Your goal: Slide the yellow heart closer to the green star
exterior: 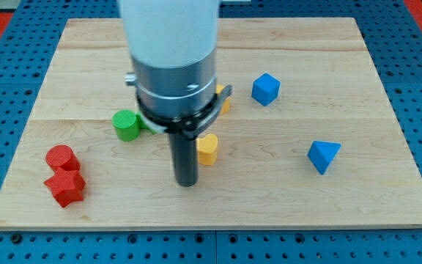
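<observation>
Red star (pixel 65 188), my tip (pixel 187 182) beside yellow heart (pixel 208 149)

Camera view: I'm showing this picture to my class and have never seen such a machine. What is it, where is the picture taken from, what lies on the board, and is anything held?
It is a robot arm ending in a dark rod, with no gripper, so it holds nothing; it only pushes. There is one camera, looking down on a wooden board; where it is mounted is unknown. My tip rests just left of the yellow heart. Further left is a green cylinder, with something green partly hidden behind the arm, perhaps the star. Another yellow block peeks out at the arm's right. Also: a red cylinder, a red star, a blue cube and a blue wedge-like block.
</observation>
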`<state>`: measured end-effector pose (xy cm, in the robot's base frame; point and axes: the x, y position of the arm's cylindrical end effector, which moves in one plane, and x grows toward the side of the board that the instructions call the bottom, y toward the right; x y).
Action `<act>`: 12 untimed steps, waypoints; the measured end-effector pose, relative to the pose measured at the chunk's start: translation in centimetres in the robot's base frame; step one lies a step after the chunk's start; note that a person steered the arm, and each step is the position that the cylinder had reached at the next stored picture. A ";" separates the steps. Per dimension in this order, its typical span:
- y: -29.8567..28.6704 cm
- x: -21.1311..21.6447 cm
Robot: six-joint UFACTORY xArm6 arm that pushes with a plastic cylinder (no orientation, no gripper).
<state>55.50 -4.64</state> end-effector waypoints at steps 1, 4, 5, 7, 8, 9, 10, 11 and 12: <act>-1.0 -1.0; -0.2 1.0; -0.4 2.3; 3.4 -0.3; 4.7 -1.6; 6.9 -7.3; 6.9 -7.3; 4.9 -5.0; 2.0 -3.6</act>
